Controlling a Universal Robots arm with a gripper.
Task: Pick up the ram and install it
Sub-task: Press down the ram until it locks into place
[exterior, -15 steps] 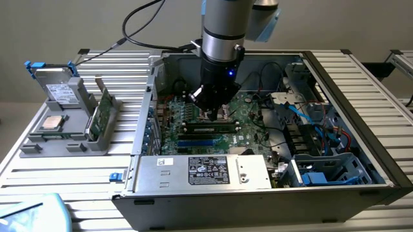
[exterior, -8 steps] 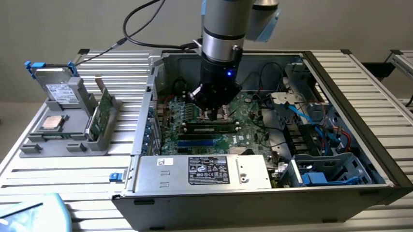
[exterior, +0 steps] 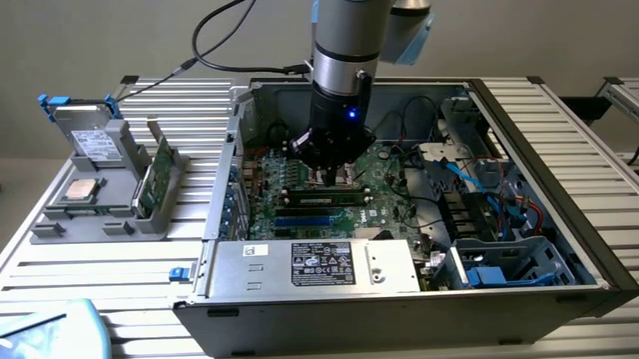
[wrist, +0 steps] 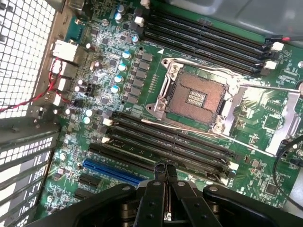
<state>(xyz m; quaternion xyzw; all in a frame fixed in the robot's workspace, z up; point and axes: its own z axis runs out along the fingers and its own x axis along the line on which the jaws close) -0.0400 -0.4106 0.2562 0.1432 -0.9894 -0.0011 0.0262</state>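
The ram [exterior: 322,199], a narrow green stick with black chips and a small white label, lies along a memory slot on the motherboard [exterior: 384,179] inside the open computer case. My gripper [exterior: 328,179] hangs just over the stick's middle with its fingers pressed together and nothing between them. I cannot tell whether the tips touch the stick. In the wrist view the shut fingertips [wrist: 164,169] point at the row of long black memory slots [wrist: 180,142] beside the empty processor socket [wrist: 196,97].
The case walls [exterior: 235,142] enclose the board, with a power supply [exterior: 314,265] in front and cables and drive bays [exterior: 499,247] toward the exterior view's right. Outside the case, a grey holder [exterior: 100,217] carries a green card [exterior: 155,179], a processor [exterior: 80,191] and a drive [exterior: 90,138].
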